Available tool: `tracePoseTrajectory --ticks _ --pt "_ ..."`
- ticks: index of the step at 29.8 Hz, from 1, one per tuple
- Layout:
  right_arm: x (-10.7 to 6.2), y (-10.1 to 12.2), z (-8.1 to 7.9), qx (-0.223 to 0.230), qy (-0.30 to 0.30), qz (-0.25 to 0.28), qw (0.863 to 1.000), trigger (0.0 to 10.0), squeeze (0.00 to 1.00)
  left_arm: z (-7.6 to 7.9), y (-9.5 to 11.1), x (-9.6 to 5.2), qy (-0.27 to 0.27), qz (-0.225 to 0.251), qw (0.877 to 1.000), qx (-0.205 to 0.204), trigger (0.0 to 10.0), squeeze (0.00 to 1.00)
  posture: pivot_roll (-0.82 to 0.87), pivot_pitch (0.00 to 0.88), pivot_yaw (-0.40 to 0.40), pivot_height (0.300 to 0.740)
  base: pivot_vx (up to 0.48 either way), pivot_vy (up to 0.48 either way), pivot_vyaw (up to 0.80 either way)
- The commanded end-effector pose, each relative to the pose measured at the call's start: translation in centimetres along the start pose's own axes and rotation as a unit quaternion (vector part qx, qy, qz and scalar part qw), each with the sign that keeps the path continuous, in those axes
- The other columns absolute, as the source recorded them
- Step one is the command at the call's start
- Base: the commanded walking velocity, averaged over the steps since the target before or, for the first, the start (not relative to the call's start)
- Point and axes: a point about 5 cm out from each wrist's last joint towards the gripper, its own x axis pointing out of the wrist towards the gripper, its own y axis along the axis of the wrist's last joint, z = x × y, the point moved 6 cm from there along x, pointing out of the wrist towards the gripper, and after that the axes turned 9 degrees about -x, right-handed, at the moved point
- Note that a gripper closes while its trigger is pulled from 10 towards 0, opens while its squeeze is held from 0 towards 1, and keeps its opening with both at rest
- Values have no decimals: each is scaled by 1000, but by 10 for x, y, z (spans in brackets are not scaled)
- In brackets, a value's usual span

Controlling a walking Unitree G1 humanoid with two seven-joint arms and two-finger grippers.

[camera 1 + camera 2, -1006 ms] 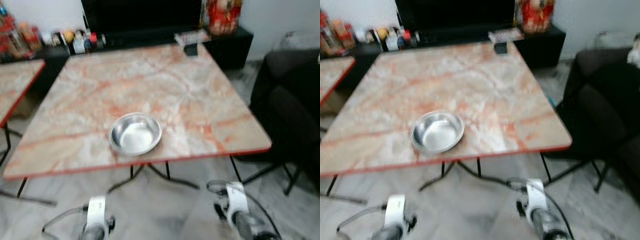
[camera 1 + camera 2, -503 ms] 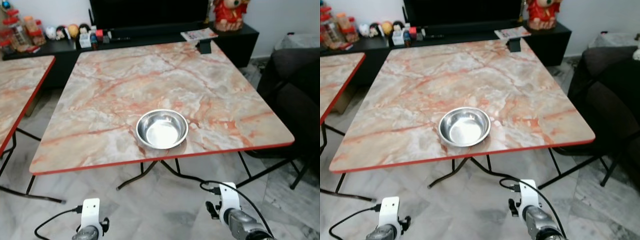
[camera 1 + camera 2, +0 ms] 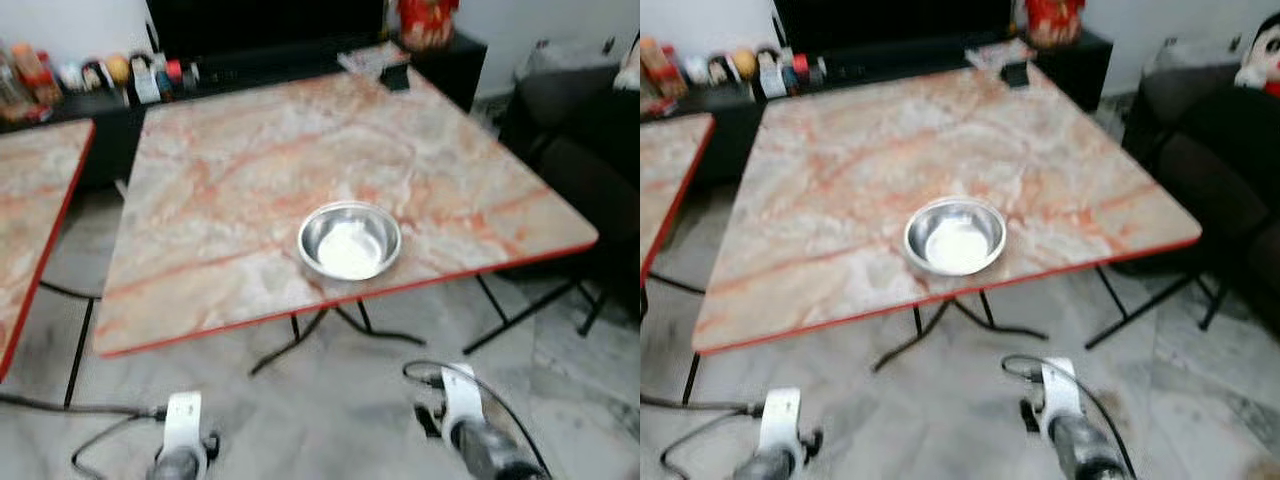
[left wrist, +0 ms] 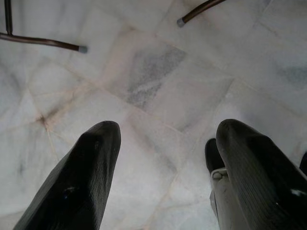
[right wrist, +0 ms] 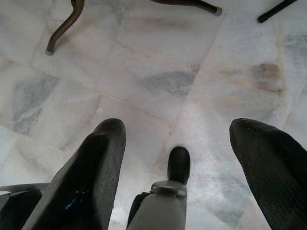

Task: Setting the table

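While both our arms hang low over marble floor (image 4: 158, 81), we log: left gripper (image 4: 163, 158) fingers spread, holding nothing; right gripper (image 5: 175, 153) likewise spread, holding nothing. Steel bowl (image 3: 350, 241) upright on marble table (image 3: 250, 170), near front edge, right of centre. Second table (image 3: 30, 200) at left. Dark chair (image 3: 1210, 150) at right. Black cabinet (image 3: 900, 60) behind, small items on top, blurred.

Background: I see a black TV cabinet (image 3: 250, 60) carrying small jars (image 3: 110, 72).
Right: a dark sofa (image 3: 1225, 150).
Below: marble floor (image 4: 158, 76).
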Motion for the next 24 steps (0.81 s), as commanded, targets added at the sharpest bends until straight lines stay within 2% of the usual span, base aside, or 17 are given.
tracePoseTrajectory --ticks 1,3,14,19,21,24 --pt "0 4 -2 6 1 7 1000 10000 0 -3 -6 -1 5 -8 1000 9 10000 0 -62 42 88 740 0 0 0" --pt "0 4 -2 6 2 7 1000 10000 0 -3 -6 -1 5 -9 1000 10 10000 0 -62 42 88 740 0 0 0" --pt "0 3 -2 9 3 6 1000 10000 0 -4 -6 -1 6 -11 1000 12 10000 0 -61 44 89 740 0 472 0" --pt "0 2 -3 0 5 2 1000 10000 0 -4 -6 -1 6 -10 1000 13 10000 0 -61 44 89 740 0 480 -601" --pt "0 3 -2 -8 4 5 1000 10000 0 -4 -6 -1 6 -10 1000 13 10000 0 -59 42 89 740 0 480 0" --pt "0 4 -3 7 2 9 1000 10000 0 -4 -6 -1 7 -10 1000 14 10000 0 -58 42 90 740 0 480 0"
